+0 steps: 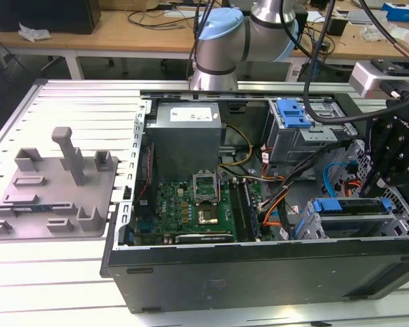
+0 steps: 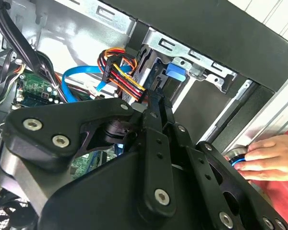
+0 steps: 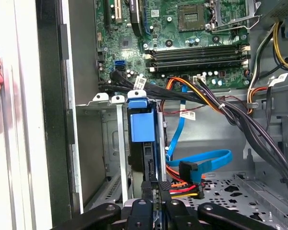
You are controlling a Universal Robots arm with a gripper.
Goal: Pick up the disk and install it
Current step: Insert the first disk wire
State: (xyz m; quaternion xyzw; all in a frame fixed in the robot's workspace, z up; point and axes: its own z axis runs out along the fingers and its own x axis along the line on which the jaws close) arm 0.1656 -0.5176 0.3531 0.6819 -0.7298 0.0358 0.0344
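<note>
The disk (image 3: 141, 125) stands edge-on in the metal drive cage (image 3: 101, 139) of the open computer case, with its blue carrier frame facing the motherboard. My gripper (image 3: 156, 186) sits at the disk's rear edge, its two black fingers close together with the thin edge between them. The second wrist view has the gripper (image 2: 156, 103) reaching into the cage behind the disk's blue tab (image 2: 175, 73). In the exterior view the disk (image 1: 354, 206) lies in the cage at the case's lower right, and the gripper (image 1: 388, 170) hangs just above it.
Orange, red and blue cables (image 3: 197, 165) run beside the cage. A grey power supply box (image 1: 186, 136), the motherboard (image 1: 191, 208) and a second bay with blue latches (image 1: 293, 116) share the case. A grey fixture plate (image 1: 54, 184) lies left. A hand (image 2: 269, 158) rests outside the case wall.
</note>
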